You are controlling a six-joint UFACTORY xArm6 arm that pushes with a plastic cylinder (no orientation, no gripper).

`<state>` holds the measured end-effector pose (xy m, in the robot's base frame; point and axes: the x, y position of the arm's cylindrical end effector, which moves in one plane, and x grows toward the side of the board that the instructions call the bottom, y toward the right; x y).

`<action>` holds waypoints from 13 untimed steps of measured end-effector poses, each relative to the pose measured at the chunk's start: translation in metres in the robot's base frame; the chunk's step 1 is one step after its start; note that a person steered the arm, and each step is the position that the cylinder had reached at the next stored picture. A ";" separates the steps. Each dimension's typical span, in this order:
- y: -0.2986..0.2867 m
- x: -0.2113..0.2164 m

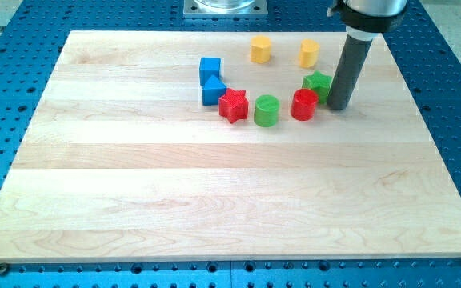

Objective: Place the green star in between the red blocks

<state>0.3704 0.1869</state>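
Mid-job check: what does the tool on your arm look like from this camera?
A straight, dark grey, cylindrical rod, matte and unmarked, hangs from a wider black collar with a light grey band at the view's top. No cables or labels show. My tip is plain and blunt, just right of the green star.

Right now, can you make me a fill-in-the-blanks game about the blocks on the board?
1. The block between the red star and the red cylinder is a green ____.
2. My tip sits just to the view's right of the ____ star.
3. The number of yellow blocks near the view's top is ____.
4. The two blocks touching each other are both ____.

Missing words: cylinder; green; two; blue
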 end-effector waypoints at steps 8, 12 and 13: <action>-0.011 0.027; -0.061 -0.015; -0.115 0.038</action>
<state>0.4082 0.0715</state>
